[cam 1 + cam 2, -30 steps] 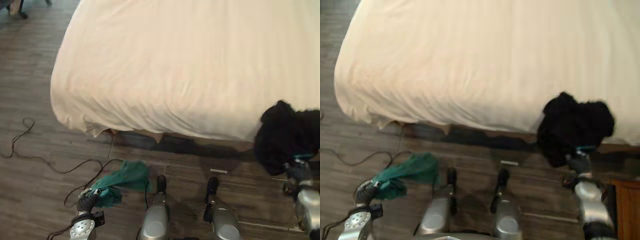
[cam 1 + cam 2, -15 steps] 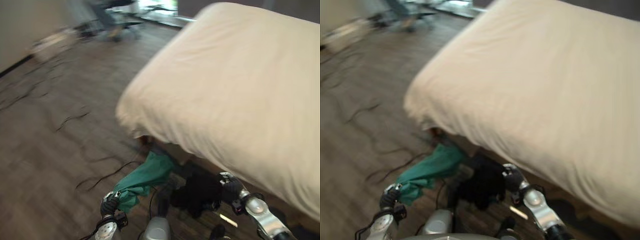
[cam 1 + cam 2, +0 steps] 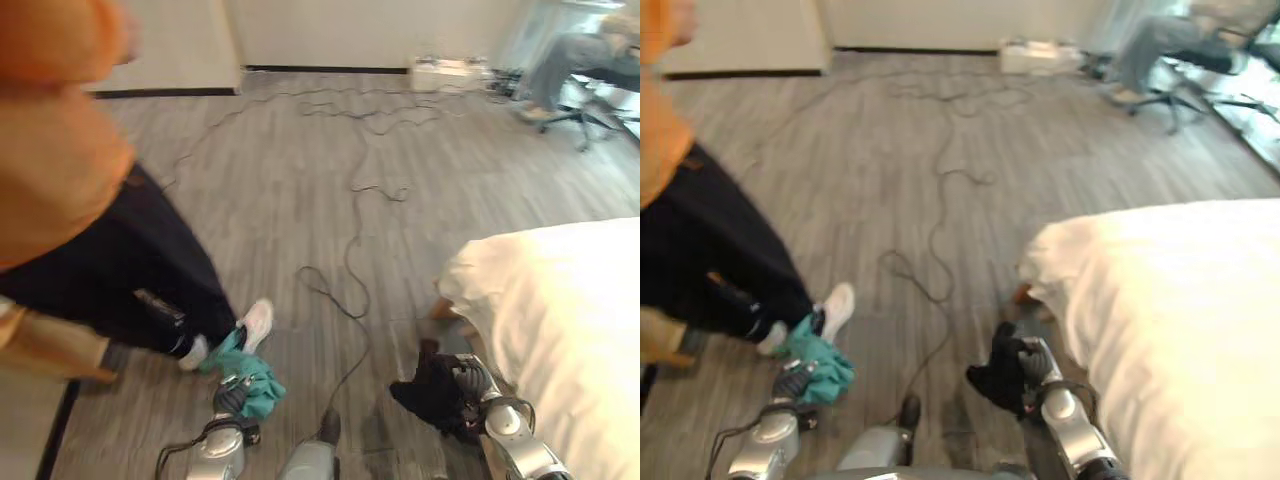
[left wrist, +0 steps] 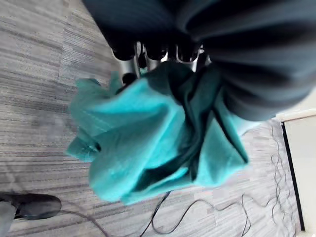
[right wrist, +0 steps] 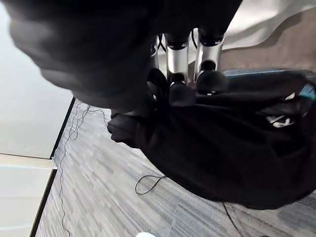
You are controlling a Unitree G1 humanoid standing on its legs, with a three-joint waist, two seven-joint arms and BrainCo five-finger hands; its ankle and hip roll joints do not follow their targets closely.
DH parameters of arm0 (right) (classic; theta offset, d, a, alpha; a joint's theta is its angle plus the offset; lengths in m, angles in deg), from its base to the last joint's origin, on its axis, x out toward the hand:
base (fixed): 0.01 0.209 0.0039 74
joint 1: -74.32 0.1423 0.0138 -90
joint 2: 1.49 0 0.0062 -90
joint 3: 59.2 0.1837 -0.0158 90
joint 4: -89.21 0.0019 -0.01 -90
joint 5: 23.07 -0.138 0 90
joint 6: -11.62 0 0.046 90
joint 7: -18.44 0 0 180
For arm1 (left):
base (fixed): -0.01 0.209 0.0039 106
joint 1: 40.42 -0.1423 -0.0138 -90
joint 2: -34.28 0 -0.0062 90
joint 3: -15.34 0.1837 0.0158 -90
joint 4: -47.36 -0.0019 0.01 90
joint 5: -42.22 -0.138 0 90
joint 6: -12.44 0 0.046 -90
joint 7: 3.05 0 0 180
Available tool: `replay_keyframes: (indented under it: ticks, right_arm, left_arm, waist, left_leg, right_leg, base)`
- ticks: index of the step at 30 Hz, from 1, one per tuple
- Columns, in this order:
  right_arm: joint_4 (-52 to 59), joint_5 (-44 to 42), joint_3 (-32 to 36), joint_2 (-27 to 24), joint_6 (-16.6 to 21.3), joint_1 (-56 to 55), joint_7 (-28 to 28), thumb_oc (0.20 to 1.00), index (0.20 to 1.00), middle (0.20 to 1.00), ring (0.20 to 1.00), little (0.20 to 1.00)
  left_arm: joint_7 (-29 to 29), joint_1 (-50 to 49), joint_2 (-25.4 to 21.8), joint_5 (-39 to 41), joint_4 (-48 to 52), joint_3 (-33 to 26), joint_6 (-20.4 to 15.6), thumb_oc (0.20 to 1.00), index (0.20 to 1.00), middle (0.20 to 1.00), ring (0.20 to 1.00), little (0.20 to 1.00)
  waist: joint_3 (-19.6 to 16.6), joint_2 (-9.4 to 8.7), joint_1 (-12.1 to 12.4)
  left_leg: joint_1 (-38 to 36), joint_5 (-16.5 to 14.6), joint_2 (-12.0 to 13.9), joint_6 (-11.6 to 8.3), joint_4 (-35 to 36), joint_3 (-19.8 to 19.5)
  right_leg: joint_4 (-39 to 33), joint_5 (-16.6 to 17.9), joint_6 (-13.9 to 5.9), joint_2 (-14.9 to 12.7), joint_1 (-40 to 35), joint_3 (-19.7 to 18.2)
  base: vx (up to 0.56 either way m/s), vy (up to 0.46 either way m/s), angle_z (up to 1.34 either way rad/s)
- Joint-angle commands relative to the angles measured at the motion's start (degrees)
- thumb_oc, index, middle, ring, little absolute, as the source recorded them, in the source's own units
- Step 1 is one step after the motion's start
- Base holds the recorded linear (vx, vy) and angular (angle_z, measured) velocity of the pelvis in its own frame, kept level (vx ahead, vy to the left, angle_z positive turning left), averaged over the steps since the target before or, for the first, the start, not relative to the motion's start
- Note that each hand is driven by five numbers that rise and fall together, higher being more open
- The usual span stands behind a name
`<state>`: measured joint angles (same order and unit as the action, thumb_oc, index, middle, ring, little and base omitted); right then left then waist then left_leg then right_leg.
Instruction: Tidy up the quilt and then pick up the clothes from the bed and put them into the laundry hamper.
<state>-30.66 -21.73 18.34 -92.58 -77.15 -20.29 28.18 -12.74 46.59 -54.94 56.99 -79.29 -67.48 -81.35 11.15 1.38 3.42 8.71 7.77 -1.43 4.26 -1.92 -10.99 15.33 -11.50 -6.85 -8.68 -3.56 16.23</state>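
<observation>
Left eye view first: I take the bed (image 3: 560, 300) as my landmark. It lies to the robot's right, its cream quilt (image 3: 590, 330) smooth over the near corner. My right hand (image 3: 472, 385) hangs just beside that corner with the black garment (image 3: 432, 392) bunched in it. My left hand (image 3: 230, 398) is well away from the bed, gripping the teal garment (image 3: 250, 372). A person (image 3: 90, 230) in an orange top and dark trousers stands even further from the bed, one white shoe (image 3: 256, 322) touching or nearly touching the teal cloth.

Right eye view: same layout; cables (image 3: 940, 230) trail over the floor (image 3: 890, 160) away from the bed. I see no hamper.

Left wrist view: fingers (image 4: 148, 52) are curled into the teal cloth, most of which hangs loose below them.

Right wrist view: fingers (image 5: 177, 54) are clamped on the black bundle, which droops heavily.

My worries: the dangling teal fabric could brush or snag on the person's shoe, either loose bundle could slip out during walking, and the floor cables could catch a step while I hunt for the hamper.
</observation>
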Motion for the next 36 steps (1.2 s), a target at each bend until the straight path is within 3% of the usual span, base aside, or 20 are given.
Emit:
replay_keyframes:
  ticks: [1,2,5,8,9,14,16,17,20,21,23,25,28,31,34,35,36]
  right_arm:
    - [1.91,-2.54,2.85,-1.59,3.14,2.75,1.39,0.2,0.2,0.2,0.2,0.2]
    - [1.65,-1.76,3.29,-2.64,3.12,1.92,2.8,0.2,0.2,0.2,0.2,0.2]
    - [0.62,-2.36,3.14,-1.71,3.24,1.81,1.23,0.2,0.2,0.2,0.2,0.2]
    - [0.23,-2.71,2.42,-1.81,2.94,2.48,-0.03,0.2,0.2,0.2,0.2,0.2]
    - [-15.26,1.74,-2.3,2.36,2.04,3.07,1.63,0.2,0.2,0.2,0.2,0.2]
    - [-14.97,3.21,-4.16,1.99,1.68,4.06,0.84,0.2,0.2,0.2,0.2,0.2]
    - [-12.85,4.63,-5.52,0.81,1.28,5.68,0.13,0.2,0.2,0.2,0.2,0.2]
    - [-11.24,4.89,-5.87,0.4,1.28,6.22,0.0,0.2,0.2,0.2,0.2,0.2]
    - [-8.2,4.85,-6.27,-1.59,1.16,9.4,0.23,0.2,0.2,0.2,0.2,0.2]
    - [-7.16,4.88,-6.59,-1.73,1.11,9.97,0.24,0.2,0.2,0.2,0.2,0.2]
    - [-5.34,5.14,-7.13,-1.67,1.0,10.81,0.21,0.2,0.2,0.2,0.2,0.2]
    - [-4.46,5.32,-7.07,-1.78,1.36,10.83,0.38,0.2,0.2,0.2,0.2,0.2]
    - [-3.93,5.83,-6.99,-2.21,2.08,12.03,1.67,0.2,0.2,0.2,0.2,0.2]
    - [-1.21,5.89,-6.67,-1.62,2.29,11.9,1.63,0.2,0.2,0.2,0.2,0.2]
    - [0.95,6.13,-5.48,-0.93,3.03,10.68,1.3,0.2,0.2,0.2,0.2,0.2]
    - [0.79,6.01,-5.16,-0.7,3.09,10.65,1.2,0.2,0.2,0.2,0.2,0.2]
    - [0.63,5.83,-4.87,-0.62,3.07,11.02,1.1,0.2,0.2,0.2,0.2,0.2]
  left_arm:
    - [0.36,0.62,-2.99,-3.37,1.9,0.94,-2.93,0.2,0.2,0.2,0.2,0.2]
    - [-0.33,1.45,-2.7,-5.01,-1.06,1.54,-1.99,0.2,0.2,0.2,0.2,0.2]
    - [0.46,1.47,-2.16,-5.19,-0.8,1.36,-2.91,0.2,0.2,0.2,0.2,0.2]
    - [-0.01,-0.95,-1.22,-3.58,0.77,-0.15,-3.48,0.2,0.2,0.2,0.2,0.2]
    - [6.18,2.2,0.27,-2.19,-6.79,7.84,-3.32,0.2,0.2,0.2,0.2,0.2]
    - [5.15,3.43,1.17,-0.97,-6.76,6.55,-3.44,0.2,0.2,0.2,0.2,0.2]
    - [5.58,3.47,0.82,-0.54,-4.06,6.39,-3.76,0.2,0.2,0.2,0.2,0.2]
    - [5.76,3.24,0.51,-0.54,-2.79,6.33,-3.82,0.2,0.2,0.2,0.2,0.2]
    - [4.96,3.67,0.38,-0.28,-1.45,6.17,-3.89,0.2,0.2,0.2,0.2,0.2]
    - [4.64,3.52,0.48,-0.51,-1.52,6.02,-3.92,0.2,0.2,0.2,0.2,0.2]
    - [4.05,2.78,0.87,-1.19,-1.16,5.53,-3.78,0.2,0.2,0.2,0.2,0.2]
    - [3.74,2.03,0.62,-1.09,-0.44,5.04,-3.98,0.2,0.2,0.2,0.2,0.2]
    - [3.19,1.51,-0.08,-0.93,1.19,4.65,-4.13,0.2,0.2,0.2,0.2,0.2]
    - [2.86,1.27,-0.24,-0.56,3.76,3.83,-4.2,0.2,0.2,0.2,0.2,0.2]
    - [3.32,0.43,-1.68,-0.97,6.49,3.78,-4.33,0.2,0.2,0.2,0.2,0.2]
    - [3.18,0.46,-2.24,-1.08,6.94,3.58,-4.34,0.2,0.2,0.2,0.2,0.2]
    - [3.09,0.87,-2.74,-1.84,7.39,3.75,-4.19,0.2,0.2,0.2,0.2,0.2]
  waist:
    - [0.57,-2.79,1.59]
    - [0.64,-3.69,0.43]
    - [0.21,-4.35,1.63]
    - [-1.11,-3.41,1.71]
    - [-3.05,-3.34,0.35]
    - [-2.59,-3.36,0.95]
    - [-1.61,-3.41,1.94]
    - [-0.61,-3.31,2.48]
    - [3.23,-3.11,4.4]
    - [3.48,-3.28,4.78]
    - [2.86,-3.23,5.84]
    - [2.08,-3.13,6.74]
    - [1.6,-1.95,8.23]
    - [1.17,-2.54,9.0]
    - [-0.26,-4.64,9.58]
    - [0.2,-5.05,9.57]
    - [0.62,-5.03,9.38]
  left_leg:
    - [-5.59,-5.74,2.65,-6.97,3.87,-0.19]
    - [-6.34,-6.76,0.57,-6.47,3.17,-2.72]
    - [-6.84,-8.01,-1.09,-6.21,2.14,-4.37]
    - [-8.38,-8.88,-0.9,-6.17,2.39,-2.68]
    - [-14.2,-10.68,-0.62,-2.98,5.82,-1.15]
    - [-13.82,-12.18,-0.6,-4.31,1.94,-0.43]
    - [-11.12,-12.92,-1.73,-5.5,-6.15,1.55]
    - [-8.8,-11.66,-2.1,-6.68,-12.16,2.18]
    - [1.65,-1.24,-3.08,-11.4,-31.18,2.26]
    - [2.99,-2.12,-3.49,-10.75,-32.02,2.61]
    - [5.94,-5.58,-5.15,-8.78,-27.41,2.29]
    - [5.39,-7.76,-5.01,-7.7,-19.67,1.89]
    - [7.3,-3.57,-0.39,-7.94,-4.89,4.5]
    - [7.77,-1.68,2.03,-7.3,-1.17,9.12]
    - [6.77,-1.88,0.35,-4.87,-2.45,9.03]
    - [5.53,-2.93,-0.41,-4.03,-2.79,8.93]
    - [4.2,-3.95,-1.28,-2.89,-3.15,8.9]
  right_leg:
    - [-8.12,9.43,-3.43,-0.92,6.18,-3.1]
    - [-12.64,11.22,-3.38,0.73,6.95,-7.55]
    - [-14.72,12.7,-3.86,-0.71,4.96,-5.47]
    - [-17.22,14.98,-4.23,-0.98,3.83,-5.41]
    - [-10.22,8.22,-1.01,3.05,1.38,-6.09]
    - [-13.35,8.26,0.16,3.27,-0.28,-4.97]
    - [-16.18,8.47,0.68,3.34,-1.67,-5.09]
    - [-16.85,8.25,1.29,3.51,-2.5,-5.21]
    - [-17.37,7.47,3.39,3.72,-4.59,-5.47]
    - [-17.69,7.17,3.53,3.63,-4.96,-6.02]
    - [-18.9,6.27,3.04,4.06,-6.07,-8.17]
    - [-19.94,5.32,2.33,4.31,-7.16,-9.65]
    - [-20.33,2.87,1.45,5.23,-9.49,-9.02]
    - [-20.33,1.7,0.51,4.4,-11.54,-8.02]
    - [-11.55,2.05,-2.03,1.57,-9.92,-7.84]
    - [-6.33,3.85,-3.32,0.61,-8.12,-8.01]
    - [1.05,8.04,-5.31,-0.45,-5.23,-8.49]
  base:
    - [0.34,-0.119,2.12]
    - [0.34,-0.12,1.89]
    - [0.14,-0.081,1.86]
    - [0.16,-0.037,0.42]
    - [0.13,-0.008,0.26]
    - [0.02,-0.082,0.11]
    - [-0.02,-0.061,-0.33]
    - [-0.02,-0.061,-0.6]
    - [-0.02,-0.056,-0.49]
    - [0.13,-0.037,-0.45]
    - [0.28,0.023,-0.37]
    - [0.37,0.057,-0.81]
    - [0.4,0.08,-0.27]
    - [0.38,0.129,0.15]
    - [0.46,0.174,-0.4]
    - [0.45,0.226,-0.47]
    - [0.38,0.257,-0.16]
